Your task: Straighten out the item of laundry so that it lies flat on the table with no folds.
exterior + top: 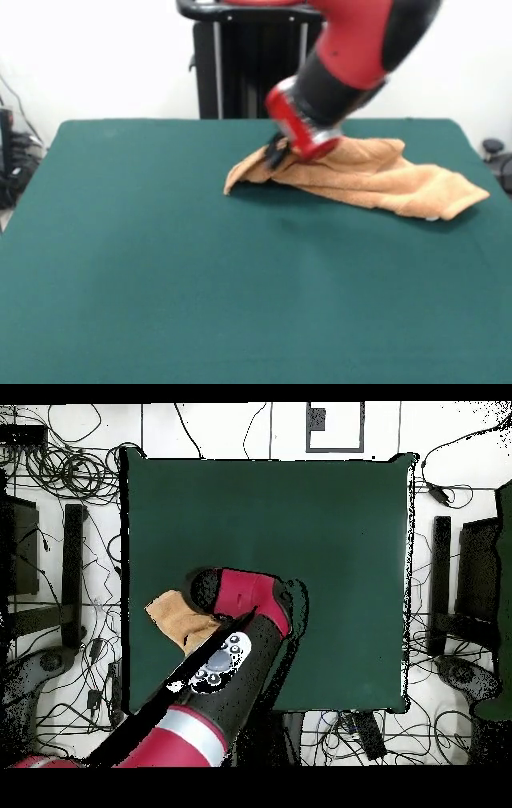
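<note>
- The orange-tan towel (376,180) lies rumpled and folded over itself, a long uneven heap on the green table (200,280) towards its far right side.
- The gripper (278,152) sits low at the towel's left end; I cannot tell whether it grips.

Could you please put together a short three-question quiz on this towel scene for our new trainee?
1. True or false: the towel lies flat with no folds.
2. In the front view, the gripper is at which end of the towel: A picture-left, B picture-right?
3. What colour is the table top?

Key:
1. False; it is bunched and folded.
2. A.
3. Dark green.
</note>
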Motion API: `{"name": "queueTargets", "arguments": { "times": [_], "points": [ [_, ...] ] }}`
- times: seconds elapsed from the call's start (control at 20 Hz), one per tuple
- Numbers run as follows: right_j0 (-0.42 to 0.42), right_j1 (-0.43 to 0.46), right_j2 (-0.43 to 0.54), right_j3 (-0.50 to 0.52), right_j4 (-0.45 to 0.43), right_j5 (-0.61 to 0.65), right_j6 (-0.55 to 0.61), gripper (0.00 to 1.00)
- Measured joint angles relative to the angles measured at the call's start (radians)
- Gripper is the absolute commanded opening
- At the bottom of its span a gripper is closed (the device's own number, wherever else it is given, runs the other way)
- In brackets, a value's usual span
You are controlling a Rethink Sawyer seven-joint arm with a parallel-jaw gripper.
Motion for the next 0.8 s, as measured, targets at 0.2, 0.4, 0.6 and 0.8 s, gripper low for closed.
{"name": "queueTargets", "arguments": {
  "times": [0.2, 0.4, 0.6, 0.8],
  "points": [
    [-0.043, 0.062, -0.047, -0.033, -0.047, -0.261, 0.000, 0.00],
    [-0.089, 0.093, -0.049, -0.042, -0.048, -0.372, 0.000, 0.00],
    [-0.124, 0.109, -0.050, -0.043, -0.048, -0.378, 0.000, 0.00],
    [-0.130, 0.141, -0.074, -0.051, -0.048, -0.386, 0.000, 0.00]
  ]
}}
